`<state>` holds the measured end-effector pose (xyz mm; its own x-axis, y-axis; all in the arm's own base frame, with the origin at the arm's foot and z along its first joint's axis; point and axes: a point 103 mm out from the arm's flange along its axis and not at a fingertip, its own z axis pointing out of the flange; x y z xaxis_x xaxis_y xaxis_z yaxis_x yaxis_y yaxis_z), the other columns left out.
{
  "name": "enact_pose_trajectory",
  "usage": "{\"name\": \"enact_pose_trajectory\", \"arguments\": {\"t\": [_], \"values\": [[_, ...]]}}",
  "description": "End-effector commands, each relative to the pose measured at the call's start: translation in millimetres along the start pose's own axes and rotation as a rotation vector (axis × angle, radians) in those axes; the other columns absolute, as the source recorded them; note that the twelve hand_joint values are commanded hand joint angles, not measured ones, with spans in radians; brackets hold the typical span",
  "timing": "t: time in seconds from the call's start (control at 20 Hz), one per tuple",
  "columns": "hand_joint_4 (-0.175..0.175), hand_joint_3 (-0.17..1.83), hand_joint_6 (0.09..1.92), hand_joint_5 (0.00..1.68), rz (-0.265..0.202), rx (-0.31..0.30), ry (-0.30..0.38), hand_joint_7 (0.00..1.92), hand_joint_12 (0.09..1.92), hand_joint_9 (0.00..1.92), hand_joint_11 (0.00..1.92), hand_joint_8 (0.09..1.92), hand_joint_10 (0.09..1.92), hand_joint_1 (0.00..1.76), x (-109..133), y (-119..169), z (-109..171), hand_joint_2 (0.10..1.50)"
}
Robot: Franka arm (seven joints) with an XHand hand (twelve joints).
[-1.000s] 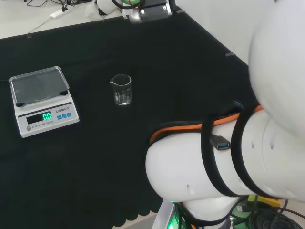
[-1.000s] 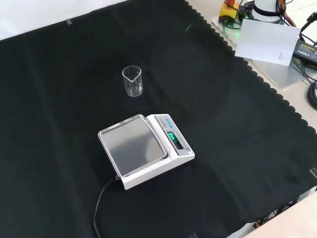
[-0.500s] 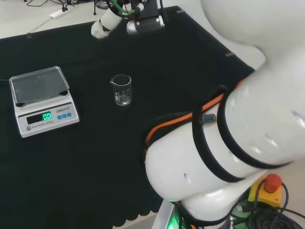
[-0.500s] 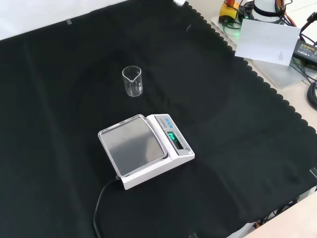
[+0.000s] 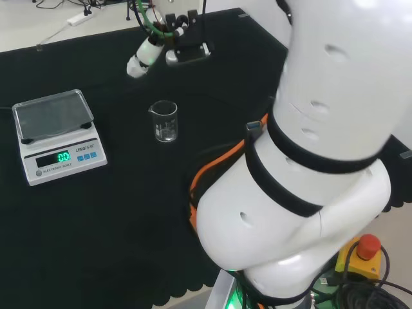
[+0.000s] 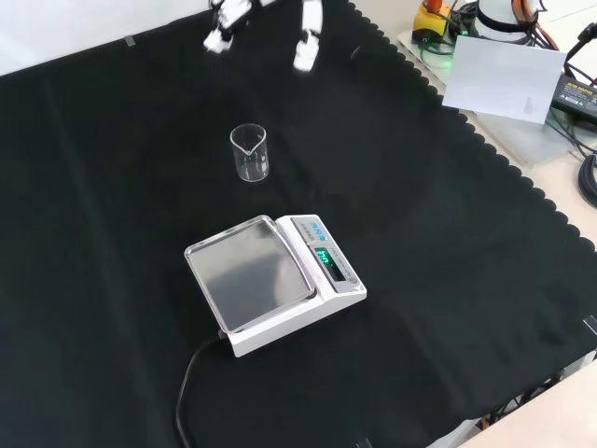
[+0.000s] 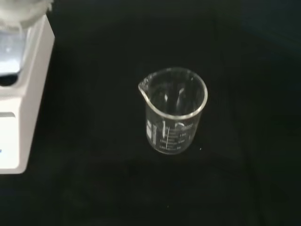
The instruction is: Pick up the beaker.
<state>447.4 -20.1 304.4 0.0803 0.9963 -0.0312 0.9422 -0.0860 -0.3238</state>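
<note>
A small clear glass beaker [image 5: 165, 121] stands upright on the black cloth, with nothing visible inside it; in the front view the beaker [image 6: 250, 153] is left of centre. The hand [image 5: 149, 50] hovers beyond the beaker in the head view, apart from it. At the front view's top edge the hand [image 6: 307, 42] shows its white fingers [image 6: 221, 28] spread and straight, holding nothing. Seen from the wrist, the beaker [image 7: 173, 110] is central, its spout towards the scale.
A white digital scale [image 5: 56, 135] with a steel pan stands left of the beaker in the head view, nearer than it in the front view [image 6: 270, 280]; its corner [image 7: 23, 108] shows in the wrist view. The arm's white links [image 5: 309, 161] fill the head view's right.
The hand has come down into the front view from its top edge and moved closer to the beaker. The arm's links have swung. Beaker and scale have not moved.
</note>
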Motion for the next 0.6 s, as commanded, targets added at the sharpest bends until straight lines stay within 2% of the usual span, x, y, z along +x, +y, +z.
{"name": "enact_pose_trajectory", "arguments": {"t": [0.05, 0.15, 0.35, 0.6], "values": [[0.023, 0.21, 0.09, 0.13, -0.019, 0.05, 0.012, 0.18, 1.52, 0.29, 0.1, 0.8, 0.92, 0.68, -14.9, 65.6, 39.7, 0.58], [0.033, 0.2, 0.09, 0.13, -0.014, 0.068, 0.021, 0.16, 1.53, 0.27, 0.09, 0.79, 0.92, 0.68, -15.7, 74.8, 53.3, 0.58], [0.045, 0.17, 0.09, 0.13, -0.011, 0.12, -0.005, 0.11, 1.55, 0.19, 0.02, 0.79, 0.94, 0.67, -16.5, 88.9, 76.9, 0.58], [0.055, 0.15, 0.09, 0.11, -0.016, 0.142, -0.019, 0.04, 1.47, 0.07, 0.0, 0.77, 0.96, 0.66, -16.0, 96.6, 98.3, 0.58]]}}
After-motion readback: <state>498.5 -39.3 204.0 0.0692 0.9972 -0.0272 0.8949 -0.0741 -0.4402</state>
